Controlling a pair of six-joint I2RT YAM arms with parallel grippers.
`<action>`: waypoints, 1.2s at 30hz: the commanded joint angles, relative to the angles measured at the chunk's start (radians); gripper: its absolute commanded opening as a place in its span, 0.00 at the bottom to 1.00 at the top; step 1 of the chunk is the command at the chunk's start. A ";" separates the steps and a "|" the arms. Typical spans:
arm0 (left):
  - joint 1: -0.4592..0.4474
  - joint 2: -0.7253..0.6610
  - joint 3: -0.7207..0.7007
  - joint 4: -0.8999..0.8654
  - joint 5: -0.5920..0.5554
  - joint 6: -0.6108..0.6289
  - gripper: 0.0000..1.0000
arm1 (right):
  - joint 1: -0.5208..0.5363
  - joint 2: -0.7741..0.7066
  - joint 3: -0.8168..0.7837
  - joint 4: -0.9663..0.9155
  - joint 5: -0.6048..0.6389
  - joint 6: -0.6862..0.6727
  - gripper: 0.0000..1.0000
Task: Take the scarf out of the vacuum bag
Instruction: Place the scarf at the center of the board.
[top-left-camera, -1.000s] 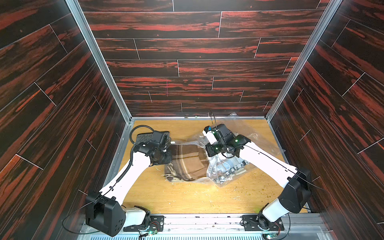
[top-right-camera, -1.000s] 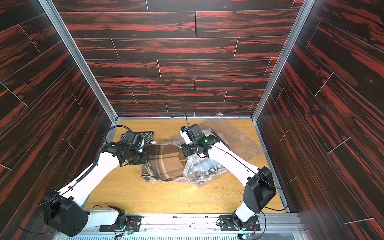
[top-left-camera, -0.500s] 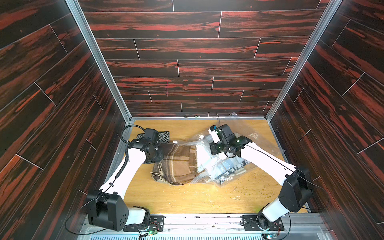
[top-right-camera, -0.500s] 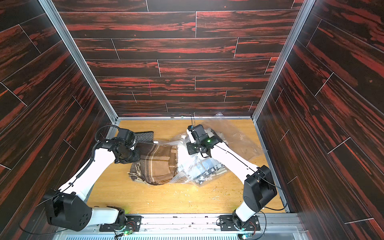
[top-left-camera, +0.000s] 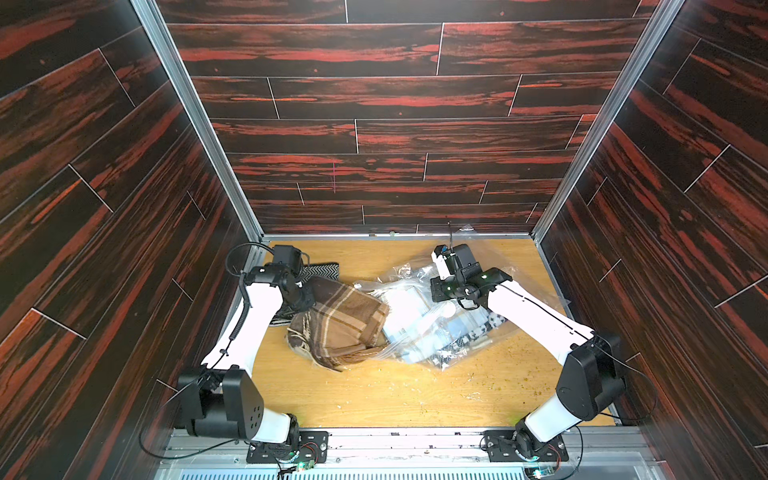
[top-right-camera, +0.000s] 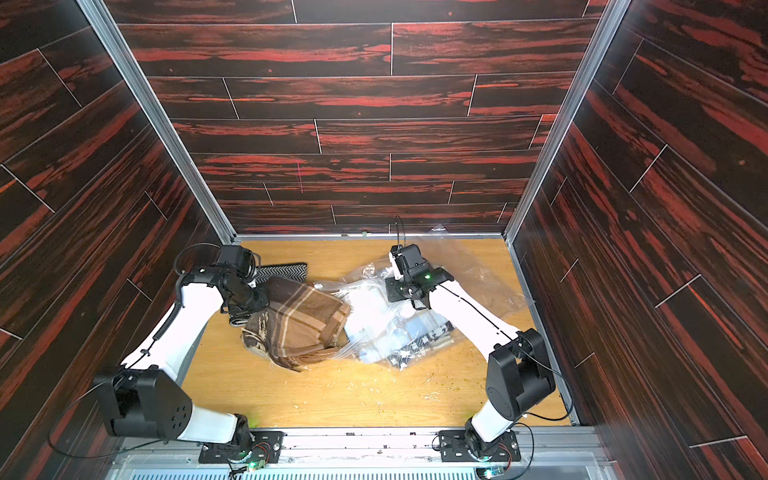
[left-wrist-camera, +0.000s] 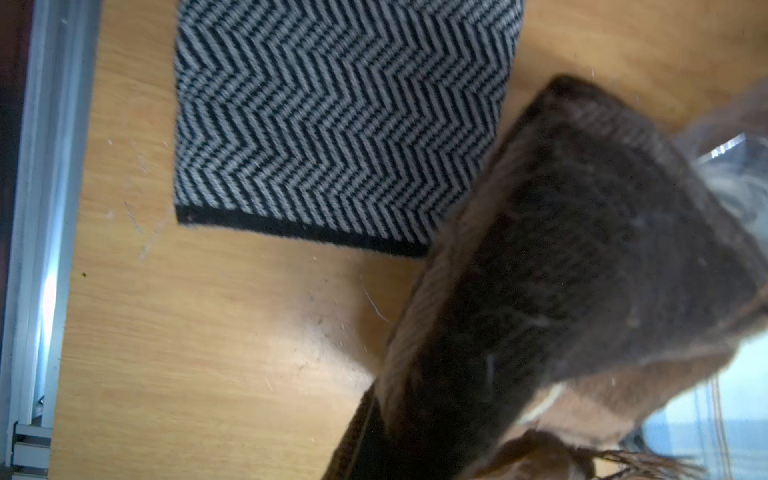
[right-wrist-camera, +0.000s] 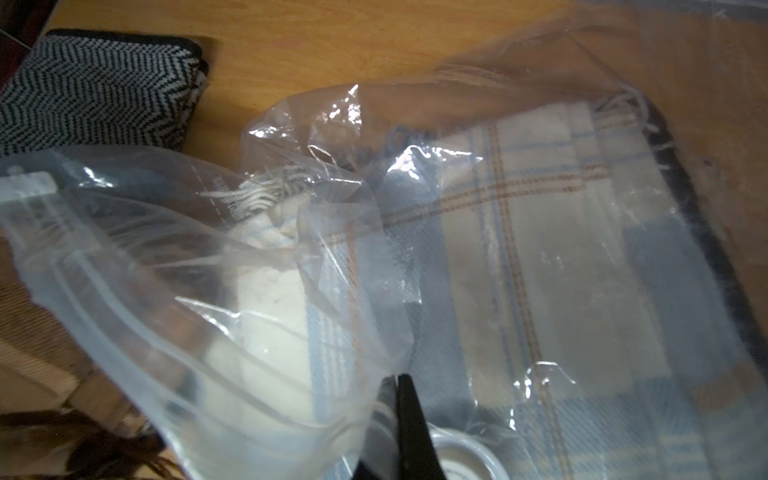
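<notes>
Clearly the pull-out step is in hand. In both top views the brown plaid scarf (top-left-camera: 338, 328) (top-right-camera: 301, 328) lies mostly on the table (top-left-camera: 374, 395), its far edge touching or just under the crumpled mouth of the bag (top-left-camera: 419, 316) (top-right-camera: 386, 328). The left gripper (top-left-camera: 309, 297) (top-right-camera: 259, 303) sits at the scarf's corner near a zigzag cloth (top-left-camera: 322, 270), and the right gripper (top-left-camera: 438, 295) (top-right-camera: 395, 297) holds up the bag's upper film. From the left wrist, the scarf (left-wrist-camera: 582, 270) hangs close and raised over the table (left-wrist-camera: 208, 332), beside the zigzag cloth (left-wrist-camera: 332, 124); the fingers themselves are hidden, but the lifted fold suggests they are clamped on the scarf. From the right wrist, the right gripper (right-wrist-camera: 401, 415) has its black fingers together, pinching a fold of bag (right-wrist-camera: 291, 291) film just beside the valve (right-wrist-camera: 461, 457), with a pale plaid cloth (right-wrist-camera: 540, 249) inside. I judge the task nearly done: the next move calls for the left arm to draw the scarf farther from the mouth while the right arm anchors the bag, until the last edge and fringe clear the plastic.
</notes>
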 joint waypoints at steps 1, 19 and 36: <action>0.040 0.033 0.048 -0.020 -0.021 0.026 0.00 | -0.027 0.014 0.007 -0.007 0.052 -0.008 0.00; 0.177 0.214 0.237 -0.060 0.112 0.081 0.00 | -0.127 -0.029 0.019 -0.059 0.102 -0.003 0.00; 0.164 0.242 0.337 -0.013 0.168 0.039 0.00 | -0.183 -0.119 -0.050 -0.077 0.133 0.004 0.00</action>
